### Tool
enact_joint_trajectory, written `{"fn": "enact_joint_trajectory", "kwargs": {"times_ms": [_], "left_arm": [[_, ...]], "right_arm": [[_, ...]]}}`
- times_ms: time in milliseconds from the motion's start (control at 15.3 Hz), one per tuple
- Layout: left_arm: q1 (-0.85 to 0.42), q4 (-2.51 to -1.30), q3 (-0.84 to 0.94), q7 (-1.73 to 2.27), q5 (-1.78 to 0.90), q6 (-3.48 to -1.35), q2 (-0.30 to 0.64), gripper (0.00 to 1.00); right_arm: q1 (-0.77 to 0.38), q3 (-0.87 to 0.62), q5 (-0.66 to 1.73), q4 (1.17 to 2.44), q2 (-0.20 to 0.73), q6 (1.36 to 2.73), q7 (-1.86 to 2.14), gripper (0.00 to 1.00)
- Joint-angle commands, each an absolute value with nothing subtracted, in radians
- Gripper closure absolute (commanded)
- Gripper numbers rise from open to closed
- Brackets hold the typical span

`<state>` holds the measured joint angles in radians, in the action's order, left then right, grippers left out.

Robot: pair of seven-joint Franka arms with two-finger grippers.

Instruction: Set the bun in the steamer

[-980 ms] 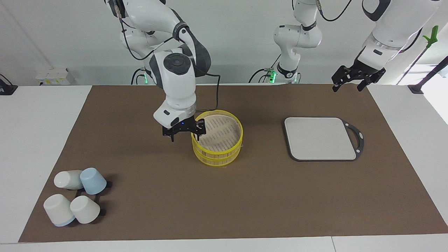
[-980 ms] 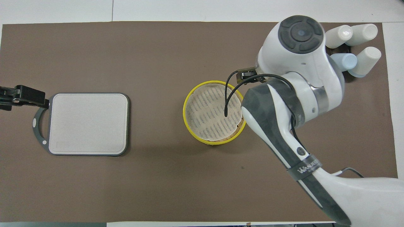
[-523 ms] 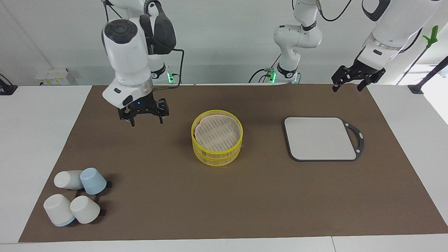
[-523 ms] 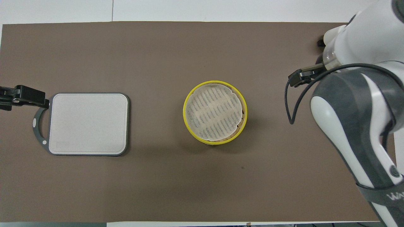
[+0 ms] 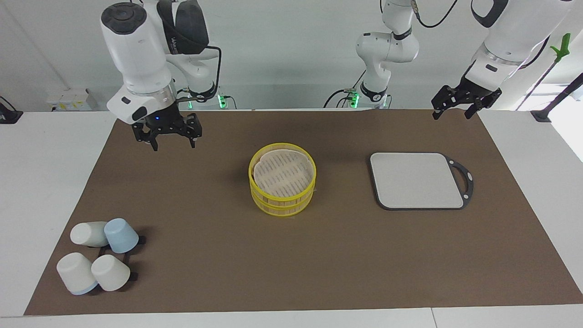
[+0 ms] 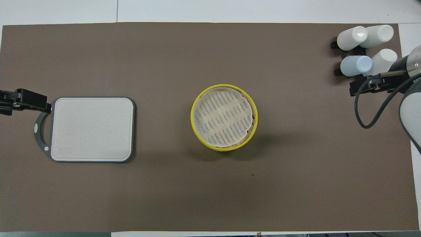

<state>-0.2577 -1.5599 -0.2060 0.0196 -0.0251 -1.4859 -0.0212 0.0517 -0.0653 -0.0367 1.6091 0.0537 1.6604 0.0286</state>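
The steamer (image 5: pixel 282 182) is a round yellow-rimmed basket in two stacked tiers in the middle of the brown mat. A pale slatted disc lies a little askew inside its top rim, as the overhead view (image 6: pixel 224 117) also shows. No bun shows in either view. My right gripper (image 5: pixel 173 145) is open and empty, raised over the mat toward the right arm's end of the table, well away from the steamer; it also shows in the overhead view (image 6: pixel 371 87). My left gripper (image 5: pixel 451 115) is open and empty, and waits raised over the mat's edge at the left arm's end.
A grey square board (image 5: pixel 416 180) with a dark handle lies toward the left arm's end; the left gripper (image 6: pixel 19 100) hangs by its handle in the overhead view. Several white and pale blue cups (image 5: pixel 98 255) lie on a black rack at the right arm's end, farther from the robots.
My right gripper has left the steamer's rim, risen and drawn back toward the right arm's end of the table. The steamer and the left arm have not moved.
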Motion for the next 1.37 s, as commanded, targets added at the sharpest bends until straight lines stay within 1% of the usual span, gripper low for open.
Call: {"fn": "enact_joint_trajectory", "kwargs": {"times_ms": [0, 654, 1307], "left_arm": [[-0.270, -1.542, -0.218, 0.011, -0.009, -1.488, -0.012, 0.00], [-0.270, -1.542, -0.218, 0.011, -0.011, -1.493, -0.012, 0.00], [-0.272, -1.542, -0.218, 0.012, -0.011, -1.494, -0.012, 0.00]], "right_arm": [[0.077, -0.071, -0.017, 1.634, 0.040, 1.670, 0.046, 0.00], [0.095, -0.066, 0.032, 1.629, 0.041, 1.683, 0.037, 0.00], [0.094, -0.064, 0.020, 1.629, 0.038, 1.647, 0.041, 0.00]]}}
